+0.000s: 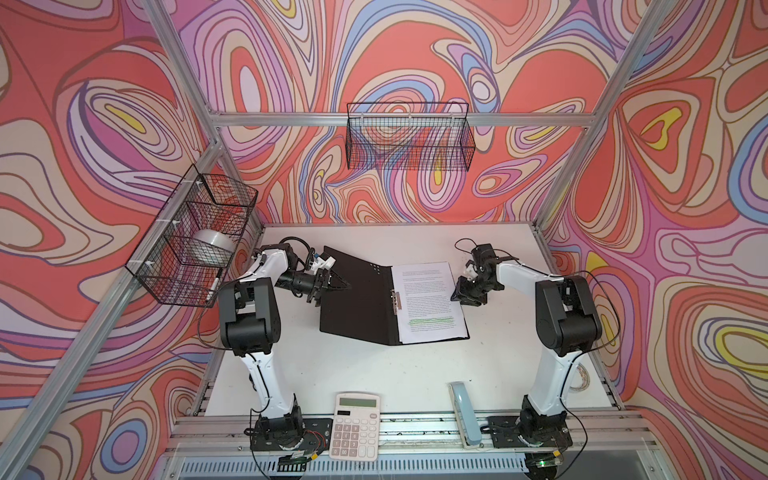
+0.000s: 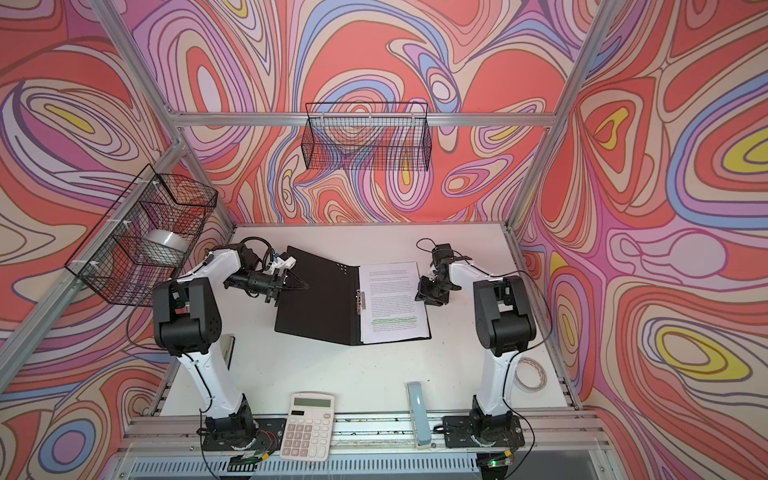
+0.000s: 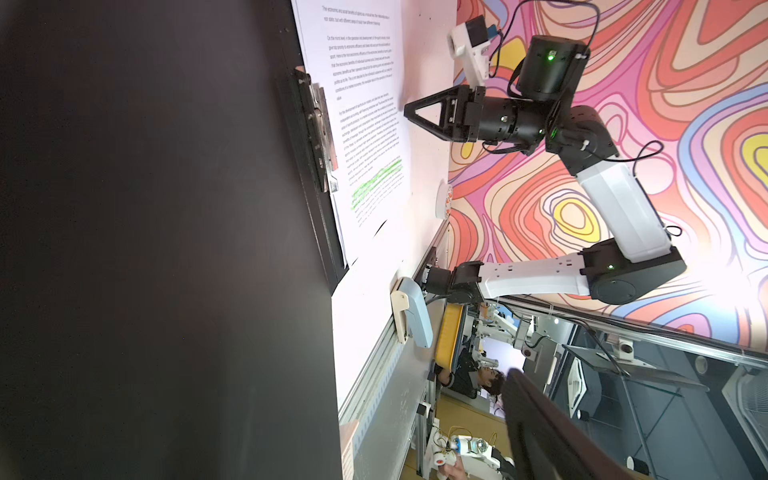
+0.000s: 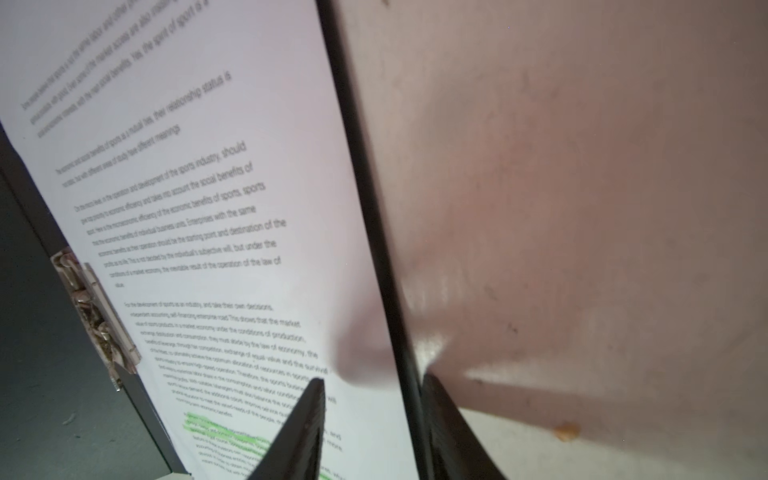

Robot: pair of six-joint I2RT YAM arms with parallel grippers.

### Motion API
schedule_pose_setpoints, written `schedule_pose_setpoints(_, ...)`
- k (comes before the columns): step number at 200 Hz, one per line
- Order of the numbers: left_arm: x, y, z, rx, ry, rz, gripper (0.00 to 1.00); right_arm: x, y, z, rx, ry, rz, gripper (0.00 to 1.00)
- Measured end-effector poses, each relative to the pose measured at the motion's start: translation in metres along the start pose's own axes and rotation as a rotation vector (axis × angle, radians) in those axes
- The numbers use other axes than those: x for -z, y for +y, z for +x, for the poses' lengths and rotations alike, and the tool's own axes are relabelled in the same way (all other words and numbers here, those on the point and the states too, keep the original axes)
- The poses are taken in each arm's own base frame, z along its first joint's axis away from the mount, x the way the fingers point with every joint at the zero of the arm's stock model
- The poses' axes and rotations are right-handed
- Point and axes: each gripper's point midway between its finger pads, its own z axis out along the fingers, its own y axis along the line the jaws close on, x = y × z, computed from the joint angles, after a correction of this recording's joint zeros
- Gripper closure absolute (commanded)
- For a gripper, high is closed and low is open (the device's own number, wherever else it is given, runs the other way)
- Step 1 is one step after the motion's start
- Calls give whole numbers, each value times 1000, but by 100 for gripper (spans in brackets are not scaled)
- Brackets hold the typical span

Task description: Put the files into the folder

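Beside the files (image 1: 428,299), the right claw (image 4: 372,379) (part-open, empty) straddles the folder's (image 1: 357,307) right edge.

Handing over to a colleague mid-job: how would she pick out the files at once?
At the middle of the white table lies an open black folder. The files lie on its right half: the only white printed sheets there, some lines highlighted green.

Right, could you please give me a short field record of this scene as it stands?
folder: open on the table, black inside up
files: lying on its right half, beside the spine clip
left claw: open, at the left cover's edge
right claw: open, astride the folder's right edge
front edge: calculator, blue stapler
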Motion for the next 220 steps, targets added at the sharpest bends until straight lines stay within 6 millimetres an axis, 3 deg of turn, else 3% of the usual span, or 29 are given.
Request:
schedule_pose_setpoints(170,26,-65,-8,-132,-64,10,14,-1,5,3,-3,16,-28,59)
schedule_pose_setpoints(220,18,-90,-3,-197,-54,-22,14,0,8,1,-1,32,-36,59)
